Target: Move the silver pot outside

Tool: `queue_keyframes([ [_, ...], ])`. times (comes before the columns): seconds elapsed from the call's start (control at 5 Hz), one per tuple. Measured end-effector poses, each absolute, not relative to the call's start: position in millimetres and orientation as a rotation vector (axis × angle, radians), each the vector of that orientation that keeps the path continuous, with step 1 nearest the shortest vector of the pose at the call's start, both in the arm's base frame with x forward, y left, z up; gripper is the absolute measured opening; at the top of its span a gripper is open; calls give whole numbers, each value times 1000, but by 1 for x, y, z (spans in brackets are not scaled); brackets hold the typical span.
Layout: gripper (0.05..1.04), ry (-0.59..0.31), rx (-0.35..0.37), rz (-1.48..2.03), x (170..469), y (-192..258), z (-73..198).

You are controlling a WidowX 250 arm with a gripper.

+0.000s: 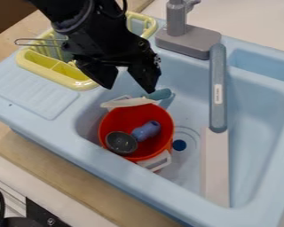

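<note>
And there, look at that gripper (129,89), spread wide above the blue basin (257,111)! Now down to the silver pot (121,142), tucked inside the red bucket (126,118) near the basin's left edge, just beside a blue toy (147,131).

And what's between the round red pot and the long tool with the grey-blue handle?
The camera view shows a small, dark-blue round spot on the sink's drain.
</note>
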State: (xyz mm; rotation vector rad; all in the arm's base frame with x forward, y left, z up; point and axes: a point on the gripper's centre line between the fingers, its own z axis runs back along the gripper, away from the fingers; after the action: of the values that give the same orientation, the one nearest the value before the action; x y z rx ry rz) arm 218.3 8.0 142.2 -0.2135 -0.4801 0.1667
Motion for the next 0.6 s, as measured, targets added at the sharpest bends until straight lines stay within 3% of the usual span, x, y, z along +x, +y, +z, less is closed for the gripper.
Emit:
queue_keyframes([
  [0.4,997,-444,-197,182,215,11,137],
  [0.6,997,-465,-148,227,220,15,141],
])
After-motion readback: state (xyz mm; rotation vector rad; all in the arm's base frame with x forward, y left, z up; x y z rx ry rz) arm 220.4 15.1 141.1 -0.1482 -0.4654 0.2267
